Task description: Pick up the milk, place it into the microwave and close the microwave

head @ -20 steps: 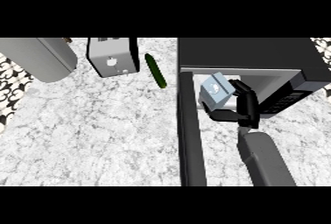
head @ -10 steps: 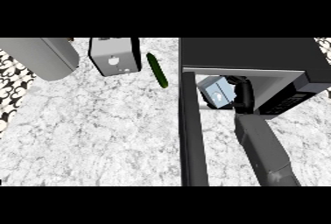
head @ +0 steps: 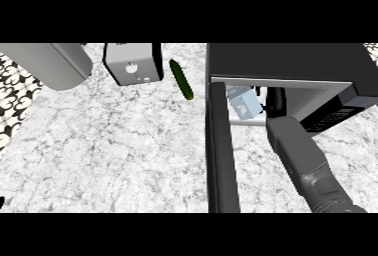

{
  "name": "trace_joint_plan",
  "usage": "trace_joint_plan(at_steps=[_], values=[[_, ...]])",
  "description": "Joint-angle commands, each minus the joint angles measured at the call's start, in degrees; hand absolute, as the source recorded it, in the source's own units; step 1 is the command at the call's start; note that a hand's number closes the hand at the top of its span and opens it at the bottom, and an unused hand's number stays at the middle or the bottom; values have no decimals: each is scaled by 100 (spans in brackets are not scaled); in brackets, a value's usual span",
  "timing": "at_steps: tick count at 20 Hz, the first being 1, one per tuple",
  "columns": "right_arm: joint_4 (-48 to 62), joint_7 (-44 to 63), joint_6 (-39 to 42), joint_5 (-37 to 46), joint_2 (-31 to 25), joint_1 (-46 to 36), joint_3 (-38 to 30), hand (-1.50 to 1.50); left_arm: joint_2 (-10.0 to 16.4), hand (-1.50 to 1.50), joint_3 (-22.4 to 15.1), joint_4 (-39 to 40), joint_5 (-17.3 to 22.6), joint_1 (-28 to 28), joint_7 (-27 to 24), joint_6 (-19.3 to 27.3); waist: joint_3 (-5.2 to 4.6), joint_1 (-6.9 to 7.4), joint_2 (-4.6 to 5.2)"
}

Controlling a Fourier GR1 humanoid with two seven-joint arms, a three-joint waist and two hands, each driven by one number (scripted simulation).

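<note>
So the right hand (head: 277,101) is inside the microwave (head: 288,60), reaching into the open cavity, and it only shows as a narrow black shape at the end of the grey forearm (head: 303,160) that comes up from below the microwave's front. Honestly I can't tell whether the hand is open or closed, since the cavity's top edge hides part of it. It sits just to the right of the milk (head: 245,102), and I can't tell if it's touching the carton or just off it. The milk is a small light blue and white carton that looks a bit tilted. It's in the left part of the microwave's cavity, though I can't tell if it's held above the pale floor in there or resting on it, and it's the only item I can see in the cavity besides the hand. The microwave's door (head: 221,160) is wide open, swung out from the left side of the cavity and seen edge-on as a long dark slab running down toward the near edge. The control panel (head: 332,115) with its little buttons is on the right side of the microwave's front. Left of the microwave on the marble counter (head: 111,150), a green cucumber (head: 181,80) lies closest, then a grey boxy appliance (head: 133,62), and farther left a big rounded grey thing (head: 44,65).
</note>
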Motion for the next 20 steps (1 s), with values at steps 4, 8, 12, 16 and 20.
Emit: trace_joint_plan(at_steps=[4, 8, 12, 16, 20], values=[[762, 141, -1235, 573, -228, -701, 157, 150, -94, -150, -105, -87, -102, 67, 2, -96, 2, 153, 53], [988, 327, -1763, 576, -240, -923, 25, 150, 149, -150, 158, 260, -65, -420, 41, -14, 2, 142, 86], [1004, -2, -1982, 368, -122, -656, -257, 150, 89, -150, 19, 210, -138, -509, 106, -2, 12, 189, 126], [1124, 140, -1638, 311, -591, -798, -388, 150, 78, -150, 9, 252, -85, -481, 81, -93, 14, 234, 148], [1278, 64, -1488, 340, -825, -624, -409, 150, -27, -150, -175, 406, -310, -609, 66, -51, 20, 273, 216]])
